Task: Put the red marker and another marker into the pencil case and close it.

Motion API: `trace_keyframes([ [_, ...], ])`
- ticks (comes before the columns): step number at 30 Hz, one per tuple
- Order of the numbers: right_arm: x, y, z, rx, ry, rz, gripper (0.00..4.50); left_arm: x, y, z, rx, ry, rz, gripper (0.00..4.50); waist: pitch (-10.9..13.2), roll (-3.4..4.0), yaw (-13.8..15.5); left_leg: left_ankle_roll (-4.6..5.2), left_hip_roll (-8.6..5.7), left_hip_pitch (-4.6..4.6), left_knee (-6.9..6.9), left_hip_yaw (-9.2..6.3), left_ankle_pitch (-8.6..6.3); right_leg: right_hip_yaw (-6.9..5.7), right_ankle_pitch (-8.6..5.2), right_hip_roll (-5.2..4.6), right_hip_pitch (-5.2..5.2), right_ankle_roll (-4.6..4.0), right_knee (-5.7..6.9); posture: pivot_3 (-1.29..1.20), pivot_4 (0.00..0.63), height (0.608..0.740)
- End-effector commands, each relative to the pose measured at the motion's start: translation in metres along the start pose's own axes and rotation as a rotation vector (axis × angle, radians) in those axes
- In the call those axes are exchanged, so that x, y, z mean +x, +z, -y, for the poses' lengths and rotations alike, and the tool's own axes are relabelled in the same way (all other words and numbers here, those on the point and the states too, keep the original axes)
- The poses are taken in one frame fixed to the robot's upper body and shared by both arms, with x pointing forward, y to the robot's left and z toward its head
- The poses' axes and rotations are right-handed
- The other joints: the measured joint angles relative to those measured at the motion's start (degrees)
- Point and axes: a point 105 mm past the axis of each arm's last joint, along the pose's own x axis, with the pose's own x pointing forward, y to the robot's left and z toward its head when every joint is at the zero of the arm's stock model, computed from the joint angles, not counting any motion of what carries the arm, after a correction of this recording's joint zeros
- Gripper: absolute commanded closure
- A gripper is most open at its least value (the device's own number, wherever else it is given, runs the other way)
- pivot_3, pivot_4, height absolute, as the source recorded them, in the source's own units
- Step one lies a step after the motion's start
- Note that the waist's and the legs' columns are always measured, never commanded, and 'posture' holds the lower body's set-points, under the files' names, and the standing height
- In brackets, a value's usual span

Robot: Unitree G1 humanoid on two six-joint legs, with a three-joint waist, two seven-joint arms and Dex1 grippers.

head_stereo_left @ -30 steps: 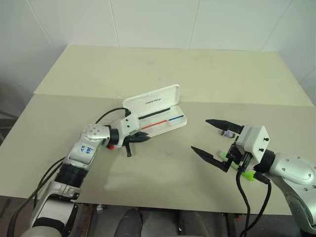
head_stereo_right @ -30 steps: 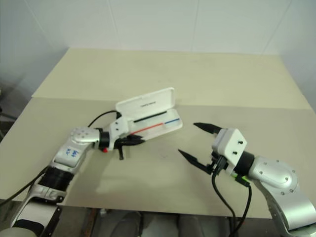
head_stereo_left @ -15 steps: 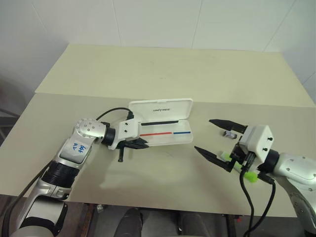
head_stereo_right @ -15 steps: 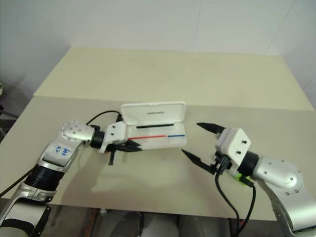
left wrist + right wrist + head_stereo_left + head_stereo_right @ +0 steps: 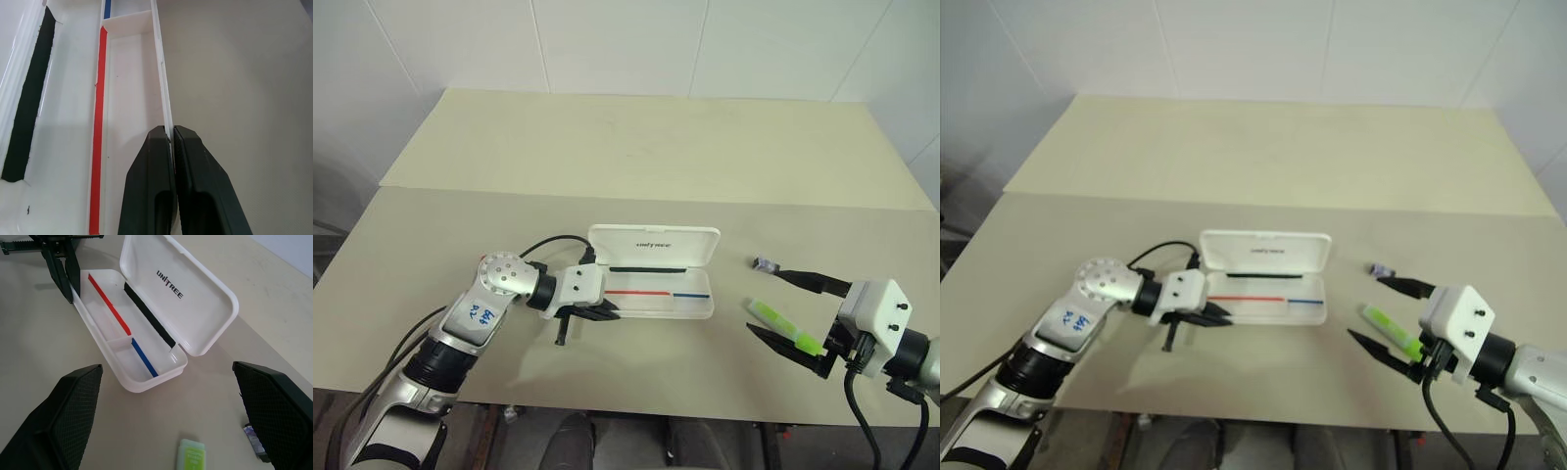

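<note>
The white pencil case (image 5: 652, 245) lies open near the table's front edge, its lid up and a red and blue stripe inside; I see no marker in it. My left gripper (image 5: 171, 135) is shut on the thin front wall at the case's left end. The lime-green highlighter (image 5: 784, 327), the other marker, lies flat on the table right of the case. My right gripper (image 5: 766, 301) hovers open over it, with one finger on each side and no contact. The red marker is out of view.
A small purple and white piece (image 5: 765, 263) lies just beyond the highlighter, close to the right gripper's far finger. The beige table (image 5: 646, 147) stretches far back to a white tiled wall. A black cable loops from my left wrist.
The left gripper has dragged the case nearer and turned it parallel to the front edge. The right gripper has drawn back to the right, uncovering the highlighter.
</note>
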Motion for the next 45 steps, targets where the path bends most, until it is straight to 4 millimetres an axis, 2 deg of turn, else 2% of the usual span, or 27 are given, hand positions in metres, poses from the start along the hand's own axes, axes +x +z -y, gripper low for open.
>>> trace_keyframes([
  [1, 0.001, 0.018, -0.006, -0.045, 0.010, 0.051, 0.00, -0.003, -0.002, 0.001, 0.031, 0.010, -0.010, 4.48, 0.00, 0.00, 0.02, 0.00, 0.01, 0.00, 0.01, 0.00, 0.00, 0.00, 0.00, 0.00, 0.00, -0.01, 0.00, 0.00, 0.150, 0.740],
  [6, 0.007, 0.034, -0.010, -0.068, 0.036, 0.111, 0.00, -0.005, -0.009, 0.006, 0.013, 0.005, -0.023, 4.48, 0.00, 0.00, -0.07, 0.00, 0.01, -0.02, 0.02, 0.00, 0.00, 0.01, -0.02, 0.00, 0.01, -0.04, -0.02, 0.00, 0.150, 0.740],
  [8, 0.009, 0.037, -0.018, -0.070, 0.088, 0.112, 0.00, -0.005, -0.012, 0.007, 0.009, 0.009, -0.027, 4.48, 0.00, 0.00, 0.05, 0.00, 0.02, 0.00, 0.02, -0.01, 0.00, 0.00, -0.02, 0.01, 0.01, -0.03, -0.01, 0.00, 0.150, 0.740],
  [11, 0.010, 0.034, -0.025, -0.067, 0.128, 0.100, 0.00, -0.004, -0.014, 0.006, 0.003, 0.022, -0.030, 4.48, 0.00, 0.00, 0.08, 0.00, 0.02, -0.01, 0.01, -0.01, 0.00, 0.00, -0.02, 0.01, 0.01, -0.04, -0.02, 0.00, 0.150, 0.740],
  [16, 0.008, 0.027, -0.024, -0.053, 0.133, 0.078, 0.00, -0.005, -0.017, 0.007, -0.008, 0.027, -0.040, 4.48, 0.00, 0.00, 0.03, 0.00, 0.02, 0.00, 0.02, 0.00, 0.00, 0.00, -0.03, 0.01, 0.03, -0.05, -0.03, 0.00, 0.150, 0.740],
  [20, 0.008, 0.025, -0.022, -0.053, 0.132, 0.076, 0.00, -0.005, -0.016, 0.007, -0.006, 0.027, -0.035, 3.36, 0.00, 0.00, 0.00, 0.00, 0.02, 0.02, 0.04, 0.00, 0.00, 0.00, -0.11, 0.01, 0.04, -0.20, -0.02, 0.00, 0.150, 0.740],
  [24, 0.012, 0.024, -0.021, -0.053, 0.133, 0.084, 0.00, -0.005, -0.005, 0.011, -0.003, 0.000, 0.008, 2.01, 0.00, 0.00, 0.02, 0.00, 0.02, 0.01, 0.05, 0.00, 0.00, 0.00, -0.11, 0.01, 0.05, -0.21, -0.02, 0.00, 0.150, 0.740],
  [29, 0.016, 0.022, -0.020, -0.048, 0.135, 0.093, 0.00, -0.013, 0.004, 0.019, -0.021, -0.042, 0.042, 2.01, 0.00, -0.01, 0.04, 0.00, 0.02, 0.00, 0.05, 0.00, 0.00, 0.00, -0.12, 0.01, 0.04, -0.21, -0.03, 0.00, 0.150, 0.740],
  [38, 0.023, 0.013, -0.018, -0.028, 0.139, 0.107, 0.00, -0.038, 0.019, 0.016, -0.024, 0.002, 0.087, 2.01, 0.04, -0.06, -0.04, 0.00, 0.02, -0.03, 0.05, 0.00, 0.00, 0.00, -0.16, -0.01, 0.04, -0.29, -0.07, 0.00, 0.150, 0.740],
  [42, 0.025, 0.010, -0.016, -0.023, 0.144, 0.113, 0.00, -0.055, 0.034, 0.024, -0.021, -0.004, 0.168, 0.82, 0.05, -0.06, 0.01, 0.00, 0.04, -0.03, 0.03, 0.00, 0.00, 0.00, -0.16, 0.00, 0.03, -0.29, -0.07, 0.00, 0.150, 0.740],
  [44, 0.026, 0.011, -0.013, -0.028, 0.146, 0.121, 0.00, -0.065, 0.039, 0.026, -0.031, 0.019, 0.192, 0.07, 0.05, -0.07, -0.05, 0.00, 0.05, -0.03, 0.01, 0.00, 0.00, 0.00, -0.16, 0.00, 0.03, -0.30, -0.08, 0.00, 0.150, 0.740],
  [45, 0.027, 0.012, -0.012, -0.030, 0.148, 0.124, 0.00, -0.069, 0.041, 0.027, -0.040, 0.027, 0.202, 0.02, 0.06, -0.08, -0.01, 0.01, 0.05, -0.02, 0.00, 0.00, -0.01, 0.00, -0.16, 0.00, 0.03, -0.30, -0.08, 0.00, 0.150, 0.740],
])
